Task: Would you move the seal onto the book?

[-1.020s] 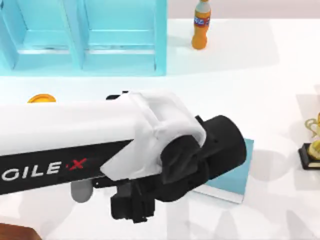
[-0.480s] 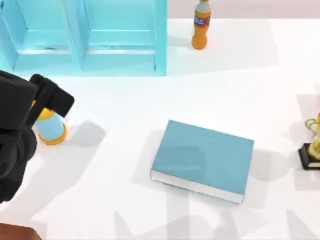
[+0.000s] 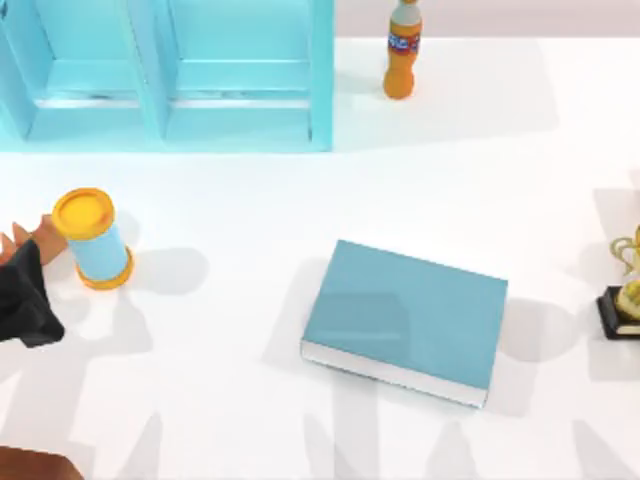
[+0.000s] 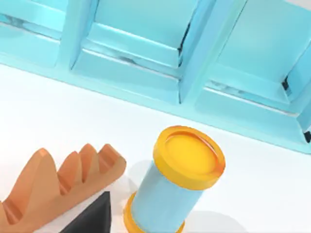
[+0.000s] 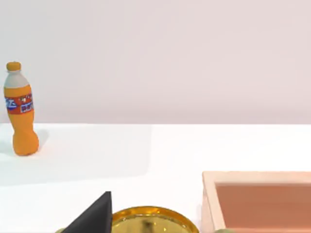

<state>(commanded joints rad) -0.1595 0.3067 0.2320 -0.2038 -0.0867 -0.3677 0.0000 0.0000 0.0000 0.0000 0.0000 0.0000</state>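
No legible txt; bottle (image 3: 401, 52) label unreadable

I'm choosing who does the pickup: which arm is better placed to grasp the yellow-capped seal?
Left. The left gripper sits right beside the seal at the table's left side. The right wrist view faces the trophy and bottle, beyond the book.

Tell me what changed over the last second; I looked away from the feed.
The left arm's hand pulled back leftward from above the thick teal-blue book to the white table's left edge, beside the light-blue cylinder with yellow caps. Nothing visibly grasped. Book, cylinder and orange bottle stayed put.
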